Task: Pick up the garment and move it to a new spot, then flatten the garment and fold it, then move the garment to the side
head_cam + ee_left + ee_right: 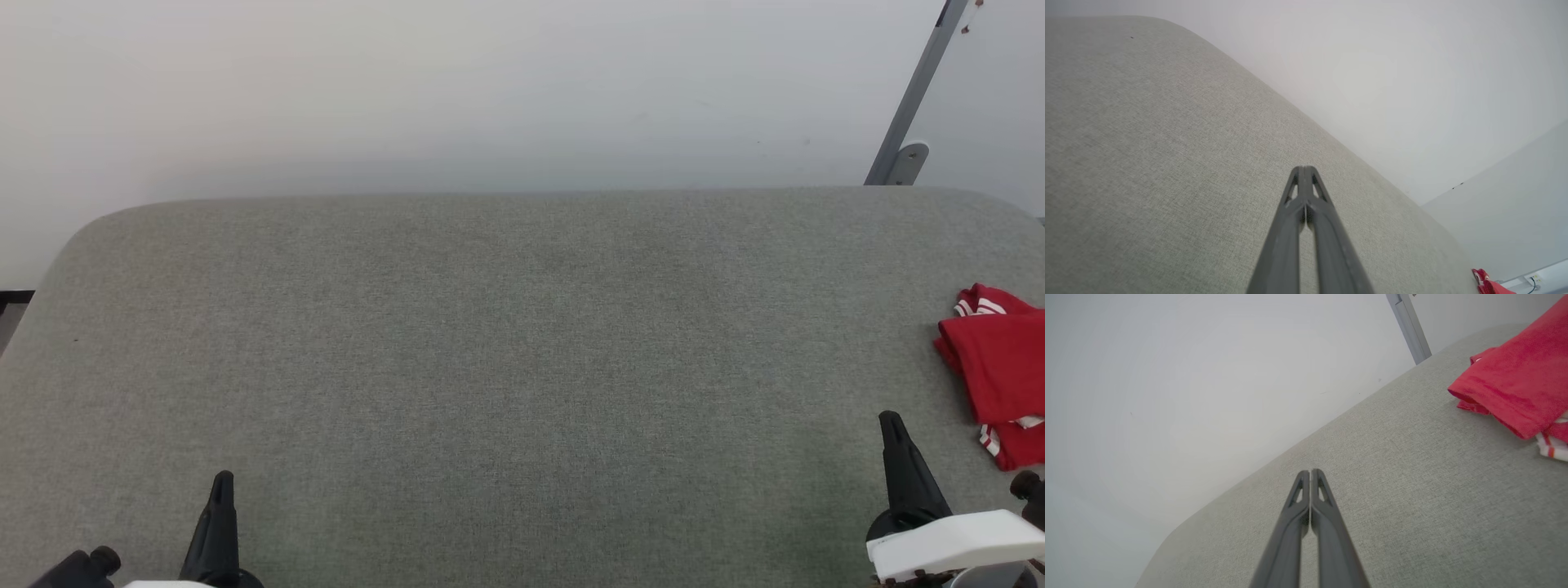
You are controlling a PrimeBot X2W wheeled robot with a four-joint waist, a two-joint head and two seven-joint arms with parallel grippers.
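You look to be at the tail end of the job. The red garment (998,367) lies as a compact folded bundle at the far right edge of the grey fabric-covered bench (490,351), partly cut off by the head view's border. A striped white sleeve end pokes out at its far end and another shows under its near edge. No number print is showing from here. Judging by that, the pick-up, the flattening, the fold and the move to the side all seem done. At most you might square the bundle, since its layers sit a little uneven. Your left tool (222,482) hangs low at the near left, well apart from the garment, fingers pressed together and gripping nothing. Its own wrist view shows the tips meeting over plain bench. Your right tool (891,423) sits near the garment's near-left corner but not touching it, likewise closed tight and empty. In the right wrist view its tips are joined, with the bundle off to the side. A grey metal post (914,98) rises behind the bench's far right corner.
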